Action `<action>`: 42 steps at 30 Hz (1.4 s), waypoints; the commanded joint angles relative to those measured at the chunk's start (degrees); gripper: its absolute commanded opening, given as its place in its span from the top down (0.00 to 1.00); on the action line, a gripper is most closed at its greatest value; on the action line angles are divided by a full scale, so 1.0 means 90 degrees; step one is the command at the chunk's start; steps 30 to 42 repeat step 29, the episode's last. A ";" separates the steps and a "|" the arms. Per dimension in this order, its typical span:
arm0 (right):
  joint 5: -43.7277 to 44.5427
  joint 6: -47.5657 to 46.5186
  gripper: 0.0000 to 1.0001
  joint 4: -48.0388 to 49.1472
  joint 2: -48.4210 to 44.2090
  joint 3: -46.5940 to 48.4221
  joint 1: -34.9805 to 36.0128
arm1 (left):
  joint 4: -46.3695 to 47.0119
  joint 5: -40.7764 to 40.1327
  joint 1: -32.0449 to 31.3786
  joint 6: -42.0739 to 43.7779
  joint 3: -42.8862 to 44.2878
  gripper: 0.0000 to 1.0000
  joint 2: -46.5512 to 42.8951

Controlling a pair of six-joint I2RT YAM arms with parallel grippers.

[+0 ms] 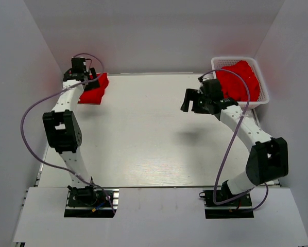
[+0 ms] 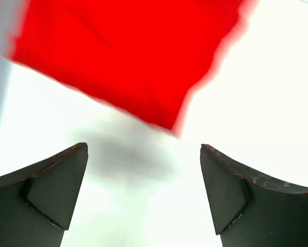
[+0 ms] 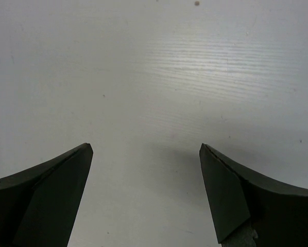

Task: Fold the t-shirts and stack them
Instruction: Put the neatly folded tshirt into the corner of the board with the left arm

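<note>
The pile of crumpled bright red cloth t-shirts (image 1: 239, 80) fills the white plastic mesh basket (image 1: 265, 94) at the table's far right corner; it is a bunched mound with no long axis that can be made out, so any hold on it would be a pinch at a raised fold. One more bright red t-shirt, folded into a small flat packet (image 1: 95, 90), lies at the far left corner of the white table (image 1: 143, 134); in the left wrist view its nearest corner points back toward the jaws and its lower edge runs on a slant across the top of the picture.

The right gripper (image 1: 191, 103) hangs over bare table just on the centre side of the basket; its jaws stand wide with nothing between them, and its own camera shows only table surface. The pile therefore lies behind and to the outer side of that gripper, not ahead of its fingers; fetching a shirt would likely call for the wrist to swing round toward the basket before dropping in. The right arm is plainly the nearer one to the basket.

The left gripper (image 2: 143, 154) sits at the folded packet's near side, jaws spread wide and empty, clear of the cloth; it is well apart from the basket.
</note>
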 commanded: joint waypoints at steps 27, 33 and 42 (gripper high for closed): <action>0.0404 0.0964 0.10 0.1448 -0.3668 -0.3980 -0.0050 | 0.0310 -0.0261 -0.4217 -0.1818 -0.5076 0.00 -0.5628; 0.0394 0.0994 0.10 0.1555 -0.3697 -0.4049 -0.0031 | -0.0002 -0.0438 -0.4217 -0.1634 -0.4832 0.00 -0.5628; 0.0394 0.0994 0.10 0.1555 -0.3697 -0.4049 -0.0031 | -0.0002 -0.0438 -0.4217 -0.1634 -0.4832 0.00 -0.5628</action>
